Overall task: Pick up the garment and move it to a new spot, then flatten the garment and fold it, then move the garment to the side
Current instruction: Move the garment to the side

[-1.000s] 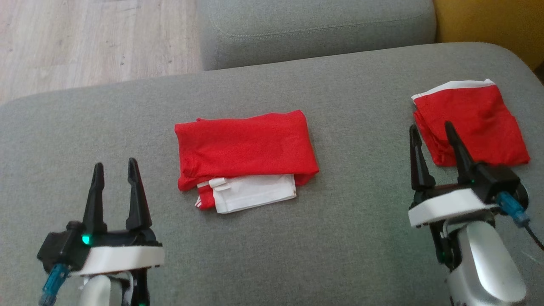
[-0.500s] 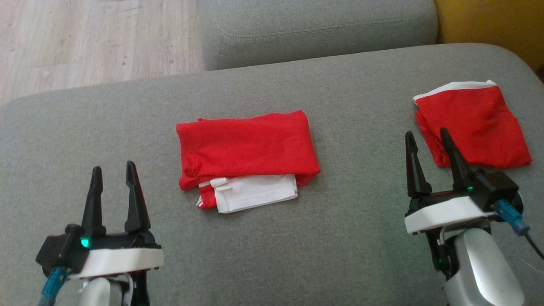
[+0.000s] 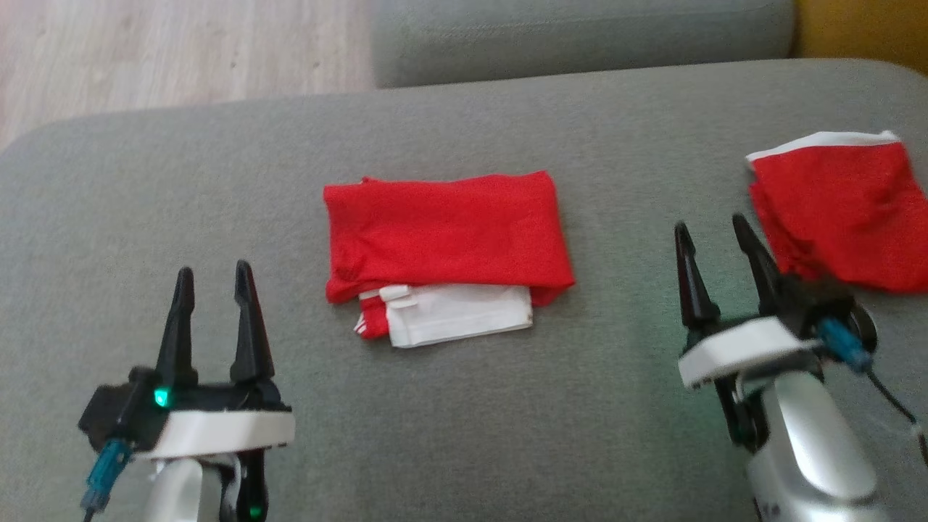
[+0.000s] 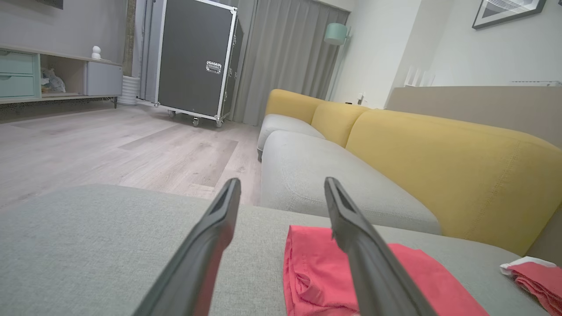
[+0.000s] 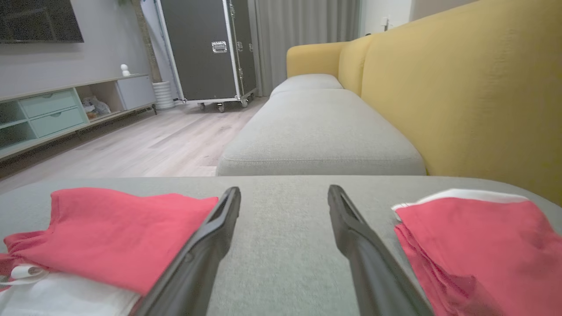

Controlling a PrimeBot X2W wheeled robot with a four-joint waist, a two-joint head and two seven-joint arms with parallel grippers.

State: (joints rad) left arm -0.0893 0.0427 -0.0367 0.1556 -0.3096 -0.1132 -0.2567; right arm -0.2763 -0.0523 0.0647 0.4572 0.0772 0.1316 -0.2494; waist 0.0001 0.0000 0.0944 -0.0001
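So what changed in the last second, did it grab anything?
Mostly the head camera swung, shifting the whole view. The right pincer drew back from the side garment, its finger no longer crossing the cloth. Nothing grabbed or released. Both pincers stayed open and empty, the left pincer barely moved, and the middle garment lay unmoved on the grey cushion.

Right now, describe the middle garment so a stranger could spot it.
Start at the grey sofa cushion. Near its centre lies a folded red garment. Unlike the red bundle by the right edge, it shows a white layer along its near side.
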